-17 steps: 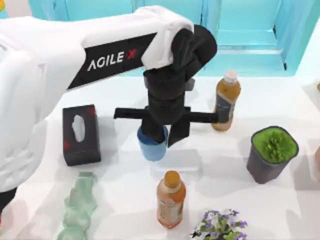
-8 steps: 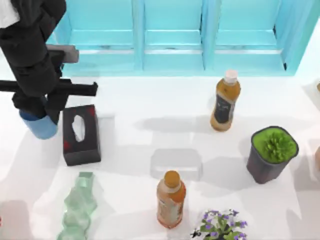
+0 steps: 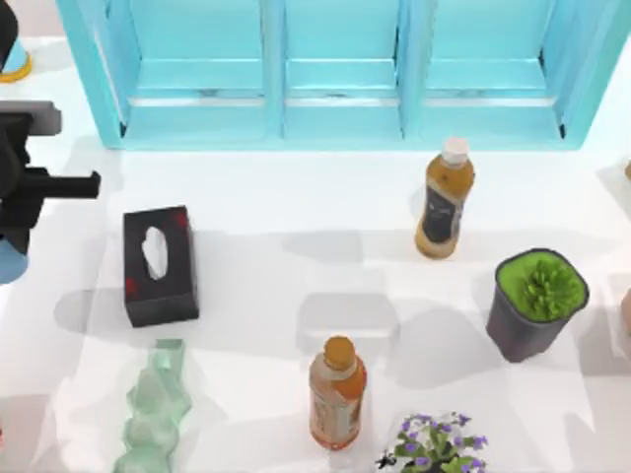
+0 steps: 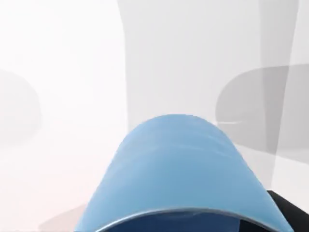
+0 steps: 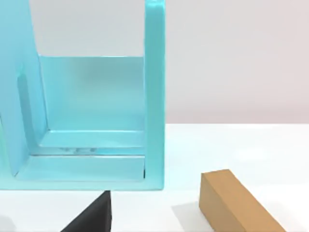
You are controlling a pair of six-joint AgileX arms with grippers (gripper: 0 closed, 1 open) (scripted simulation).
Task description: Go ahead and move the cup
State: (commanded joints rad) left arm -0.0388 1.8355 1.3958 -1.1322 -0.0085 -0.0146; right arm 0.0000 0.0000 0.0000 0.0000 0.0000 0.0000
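1. The left arm's black tool point(image 3: 12, 212) sits at the far left edge of the white surface point(image 3: 296, 276) in the top view, partly cut off by the frame.
2. The small plain blue plastic cup point(image 3: 8, 264) is pinched in that tool; a sliver of it shows just below the black fingers at the left edge, left of the black tissue box point(image 3: 158, 264) and apart from it.
3. In the left wrist view the cup point(image 4: 178, 179) looms close, its rim toward the camera and the white surface behind it.
4. Whether the cup's base touches the surface cannot be told.
5. The amber bottle with a white cap point(image 3: 444, 202) stands upright right of centre, in front of the turquoise shelf unit point(image 3: 335, 79).
6. The dark grey pot with a green plant point(image 3: 537, 301) stands near the right edge.
7. An orange-capped amber bottle point(image 3: 337, 394) stands near the front, with a pale green crinkled glass bottle point(image 3: 153, 414) lying front-left.
8. The right wrist view shows the turquoise shelf unit point(image 5: 96, 121) and a tan wooden block point(image 5: 236, 203); the state of the right tool cannot be told.
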